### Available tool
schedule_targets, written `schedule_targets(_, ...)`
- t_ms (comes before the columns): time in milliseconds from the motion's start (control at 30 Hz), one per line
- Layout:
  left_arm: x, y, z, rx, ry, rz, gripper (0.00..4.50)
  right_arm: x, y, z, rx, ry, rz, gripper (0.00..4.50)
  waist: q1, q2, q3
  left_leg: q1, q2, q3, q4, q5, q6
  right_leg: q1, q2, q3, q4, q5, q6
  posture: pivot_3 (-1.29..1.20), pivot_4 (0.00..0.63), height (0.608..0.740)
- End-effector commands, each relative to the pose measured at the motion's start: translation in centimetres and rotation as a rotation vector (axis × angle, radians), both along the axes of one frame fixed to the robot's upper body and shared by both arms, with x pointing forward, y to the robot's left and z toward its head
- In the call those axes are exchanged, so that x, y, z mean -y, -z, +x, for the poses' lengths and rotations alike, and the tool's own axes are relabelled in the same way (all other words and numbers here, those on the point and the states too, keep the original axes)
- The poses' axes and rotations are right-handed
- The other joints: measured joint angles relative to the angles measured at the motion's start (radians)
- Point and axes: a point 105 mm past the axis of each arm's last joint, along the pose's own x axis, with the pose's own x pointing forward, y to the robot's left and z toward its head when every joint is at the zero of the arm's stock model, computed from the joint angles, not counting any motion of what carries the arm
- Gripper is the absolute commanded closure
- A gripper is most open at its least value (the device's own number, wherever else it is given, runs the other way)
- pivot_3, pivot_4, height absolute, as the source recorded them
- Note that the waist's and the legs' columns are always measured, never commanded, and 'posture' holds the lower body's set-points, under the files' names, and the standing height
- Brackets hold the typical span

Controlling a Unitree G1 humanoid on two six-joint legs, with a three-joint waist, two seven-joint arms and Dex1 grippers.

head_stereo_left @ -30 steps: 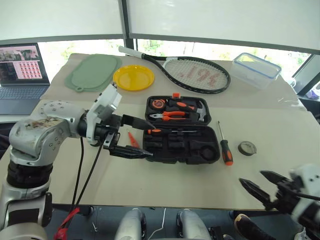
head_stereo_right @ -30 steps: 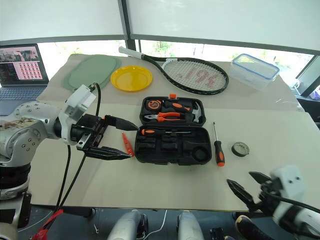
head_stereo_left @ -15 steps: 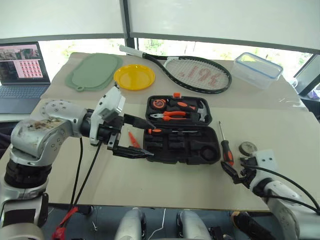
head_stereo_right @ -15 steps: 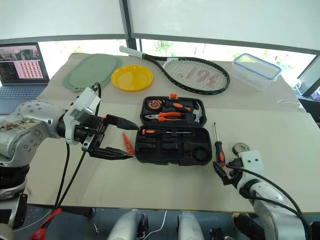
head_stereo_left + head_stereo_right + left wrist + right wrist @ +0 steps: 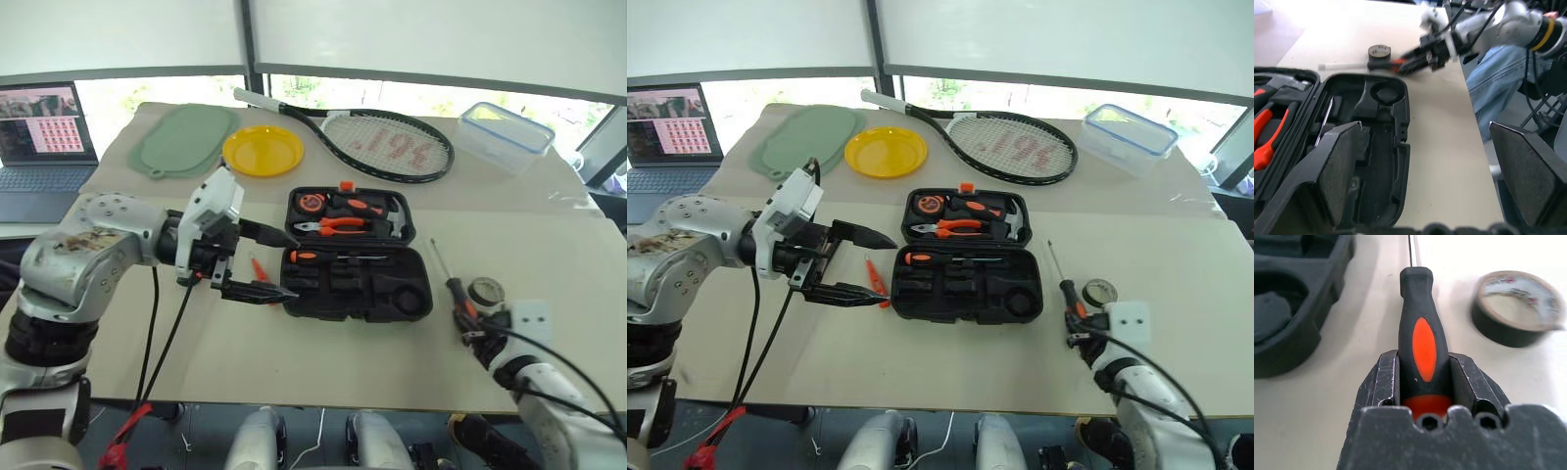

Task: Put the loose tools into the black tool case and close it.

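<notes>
Left jaws point(image 5: 257, 262): spread wide and empty, hanging at 9 o'clock of the case, just over the slim orange screwdriver point(image 5: 872, 276) that lies on the tabletop point(image 5: 323, 362); they have barely stirred in the last second.
Case point(image 5: 355, 257): open and flat at the middle of the tabletop, lid half at 12 o'clock holding pliers point(image 5: 328, 225) and other orange-handled pieces, the near half with one long screwdriver point(image 5: 940, 258) laid in and most slots bare.
Right jaws point(image 5: 1422, 377): a second ago wide apart near the tabletop edge at 5 o'clock of the case; now they have come forward and closed in on the black-and-orange screwdriver point(image 5: 1420, 333), one finger on each side of its handle butt, pinching it.
Grasped screwdriver: on the tabletop at 3 o'clock of the case, shaft pointing away toward 12 o'clock.
Tape roll point(image 5: 1518, 306): just beside that screwdriver, at its 3 o'clock, not touched.
Meaning: the grip looks made; lifting and carrying it to a slot likely comes next, with the slim screwdriver, the tape and closing the lid left.
</notes>
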Motion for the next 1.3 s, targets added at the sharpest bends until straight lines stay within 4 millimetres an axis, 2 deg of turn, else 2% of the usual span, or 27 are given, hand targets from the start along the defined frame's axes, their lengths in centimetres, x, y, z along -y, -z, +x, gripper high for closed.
schedule_targets(33, -0.4, -0.2, -0.7, 0.018, 0.002, 0.013, 0.0, -1.7, -6.4, 1.3, 0.182, -0.226, -0.028, 3.48, -0.009, 0.001, 0.0, 0.001, 0.0, 0.001, 0.0, 0.0, 0.0, 0.0, 0.0, 0.001, 0.0, 0.0, 0.0, 0.0, 0.15, 0.738)
schedule_targets(133, -0.7, 0.2, -1.1, 0.008, -0.003, 0.024, 0.0, -4.4, -8.3, 1.6, 0.196, -0.544, -0.085, 3.48, -0.012, 0.0, 0.0, 0.002, 0.0, 0.0, -0.003, 0.0, -0.001, 0.0, 0.001, -0.001, 0.0, -0.001, -0.001, 0.0, 0.15, 0.738)
schedule_targets(233, -0.8, 0.4, -1.2, 0.012, -0.015, 0.031, 0.0, -6.2, -8.2, 2.5, 0.145, -0.835, -0.204, 3.48, -0.013, 0.0, 0.001, 0.002, 0.0, 0.0, -0.006, 0.001, -0.001, 0.0, 0.002, -0.001, -0.001, -0.001, -0.002, 0.0, 0.15, 0.738)
schedule_targets(300, -0.8, 0.4, -1.2, 0.017, -0.021, 0.031, 0.0, -6.9, -8.2, 3.2, 0.125, -0.972, -0.253, 3.48, -0.014, 0.0, 0.001, 0.003, -0.001, 0.001, -0.006, 0.001, -0.001, 0.0, 0.001, 0.0, -0.002, -0.001, -0.002, 0.0, 0.15, 0.738)
schedule_targets(433, -0.8, 0.3, -1.4, 0.02, -0.046, 0.021, 0.0, -7.2, -8.0, 5.9, 0.084, -1.145, -0.326, 3.48, -0.013, 0.0, 0.001, 0.002, -0.001, 0.001, -0.005, 0.001, -0.001, 0.0, 0.001, 0.0, -0.002, -0.001, -0.001, 0.0, 0.15, 0.738)
schedule_targets(533, -1.1, 0.7, -1.9, 0.02, -0.059, 0.036, 0.0, -7.0, -7.5, 7.9, 0.059, -1.199, -0.401, 3.48, -0.014, 0.0, 0.002, 0.002, -0.001, 0.001, -0.005, 0.001, -0.001, 0.0, 0.001, -0.001, -0.002, -0.001, -0.001, 0.0, 0.15, 0.738)
schedule_targets(600, -1.3, 0.7, -2.0, 0.023, -0.071, 0.039, 0.0, -7.1, -7.0, 8.5, 0.051, -1.241, -0.441, 3.48, -0.012, 0.0, 0.002, 0.002, -0.001, 0.001, -0.006, 0.001, -0.001, -0.001, 0.001, -0.001, -0.002, -0.001, -0.001, 0.0, 0.15, 0.738)
schedule_targets(800, -1.5, 0.5, -2.0, 0.04, -0.099, 0.04, 0.0, -7.8, -5.2, 9.1, 0.027, -1.336, -0.505, 3.48, -0.01, 0.0, 0.002, 0.001, -0.001, 0.001, -0.006, 0.001, -0.001, -0.001, 0.0, -0.002, -0.002, -0.001, -0.001, 0.0, 0.15, 0.738)
schedule_targets(1000, -1.6, 0.3, -1.9, 0.052, -0.111, 0.044, 0.0, -7.6, -4.2, 10.1, -0.002, -1.305, -0.519, 3.48, -0.014, 0.001, 0.002, 0.001, -0.001, 0.001, -0.006, 0.001, -0.002, -0.001, 0.0, -0.002, -0.001, -0.001, -0.002, 0.0, 0.15, 0.738)
schedule_targets(1233, -1.4, 0.2, -1.7, 0.063, -0.111, 0.045, 0.0, -7.4, -3.5, 9.9, -0.032, -1.32, -0.517, 3.48, -0.014, 0.001, 0.002, 0.001, -0.001, 0.001, -0.006, 0.001, -0.002, -0.001, 0.0, -0.002, -0.001, 0.0, -0.002, 0.0, 0.15, 0.738)
schedule_targets(1267, -1.4, 0.2, -1.7, 0.064, -0.111, 0.045, 0.0, -7.3, -3.5, 9.9, -0.032, -1.322, -0.52, 2.48, -0.014, 0.001, 0.002, 0.001, -0.001, 0.001, -0.007, 0.002, -0.003, -0.001, 0.0, -0.002, -0.001, 0.0, -0.002, 0.0, 0.15, 0.738)
schedule_targets(1300, -1.4, 0.2, -1.7, 0.065, -0.11, 0.045, 0.0, -7.3, -3.6, 9.9, -0.028, -1.32, -0.52, 2.24, -0.014, 0.001, 0.002, 0.001, -0.001, 0.001, -0.007, 0.002, -0.003, -0.001, 0.0, -0.002, -0.001, 0.0, -0.002, 0.0, 0.15, 0.738)
